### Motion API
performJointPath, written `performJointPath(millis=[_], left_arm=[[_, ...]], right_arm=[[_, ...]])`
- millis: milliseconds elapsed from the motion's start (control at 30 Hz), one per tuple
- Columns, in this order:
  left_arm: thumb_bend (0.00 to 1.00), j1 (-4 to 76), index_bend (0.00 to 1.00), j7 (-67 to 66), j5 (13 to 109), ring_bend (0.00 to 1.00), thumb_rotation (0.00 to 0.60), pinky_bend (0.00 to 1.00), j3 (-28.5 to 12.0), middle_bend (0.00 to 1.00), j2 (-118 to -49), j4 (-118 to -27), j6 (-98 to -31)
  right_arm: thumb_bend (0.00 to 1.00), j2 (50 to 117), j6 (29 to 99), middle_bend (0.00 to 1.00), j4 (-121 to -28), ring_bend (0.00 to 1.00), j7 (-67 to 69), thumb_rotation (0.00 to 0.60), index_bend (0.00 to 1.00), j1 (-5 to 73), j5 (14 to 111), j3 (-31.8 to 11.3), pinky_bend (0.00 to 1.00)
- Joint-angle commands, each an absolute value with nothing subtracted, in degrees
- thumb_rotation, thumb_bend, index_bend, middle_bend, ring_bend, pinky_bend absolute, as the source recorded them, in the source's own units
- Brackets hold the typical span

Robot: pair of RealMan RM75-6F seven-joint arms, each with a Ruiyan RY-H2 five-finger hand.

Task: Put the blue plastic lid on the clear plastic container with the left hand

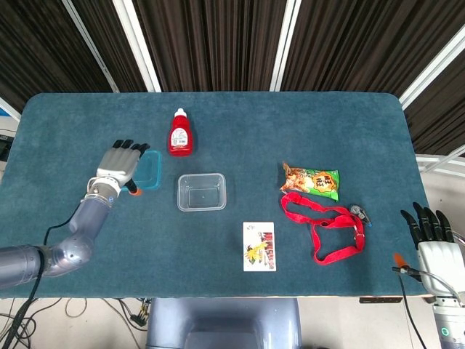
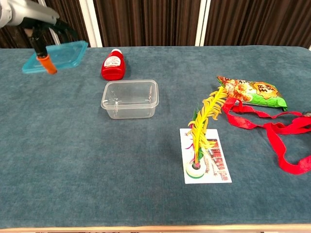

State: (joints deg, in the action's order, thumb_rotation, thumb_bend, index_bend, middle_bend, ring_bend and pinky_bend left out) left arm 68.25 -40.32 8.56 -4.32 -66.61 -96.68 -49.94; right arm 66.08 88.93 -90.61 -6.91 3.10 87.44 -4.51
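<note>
The left hand has a pale grey back plate, black fingers and an orange-tipped thumb. Behind it runs a rounded silver-grey forearm with a lighter collar at the wrist, where a thin dark cable loops out along the arm. In the chest view the same hand shows a smooth grey shell, dark curved fingers and the orange thumb tip. The right hand has black fingers, a white palm block, an orange thumb tip and a black cable trailing from its wrist.
</note>
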Motion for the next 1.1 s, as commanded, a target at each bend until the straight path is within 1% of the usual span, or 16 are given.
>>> performJointPath(millis=[33, 100, 167, 400, 833, 1100], left_arm=[[0.34, 72.23, 0.12, -44.15, 3.14, 0.00, 0.600, 0.01, -5.56, 0.38, -69.53, -98.04, -55.60], [0.34, 73.37, 0.12, -45.27, 0.83, 0.00, 0.600, 0.01, -6.32, 0.38, -71.29, -97.54, -56.83], [0.34, 74.79, 0.12, -46.55, -1.26, 0.00, 0.600, 0.01, -7.33, 0.38, -73.78, -96.57, -56.56], [0.34, 75.93, 0.12, -47.64, -3.12, 0.00, 0.600, 0.01, -9.05, 0.38, -79.68, -91.89, -57.06], [0.34, 76.18, 0.15, -49.05, -3.35, 0.00, 0.600, 0.01, -10.41, 0.39, -82.88, -88.02, -54.60], [0.34, 79.05, 0.15, -52.95, -7.97, 0.00, 0.600, 0.01, -12.34, 0.39, -83.90, -88.21, -54.72]], right_arm=[[0.27, 66.06, 88.91, 0.00, -90.58, 0.03, -6.80, 0.600, 0.14, 3.07, 87.33, -4.54, 0.00], [0.27, 66.06, 89.03, 0.00, -90.54, 0.03, -6.79, 0.600, 0.14, 3.05, 87.37, -4.59, 0.00], [0.27, 66.07, 89.20, 0.00, -90.46, 0.03, -6.62, 0.600, 0.14, 2.94, 87.20, -4.69, 0.00], [0.27, 65.96, 89.34, 0.00, -90.48, 0.03, -6.20, 0.600, 0.14, 2.81, 86.86, -4.90, 0.00], [0.27, 66.06, 89.29, 0.00, -90.59, 0.03, -6.23, 0.600, 0.14, 2.70, 86.20, -5.16, 0.00], [0.27, 66.00, 89.15, 0.00, -90.69, 0.03, -6.12, 0.600, 0.14, 2.72, 85.97, -5.29, 0.00]])
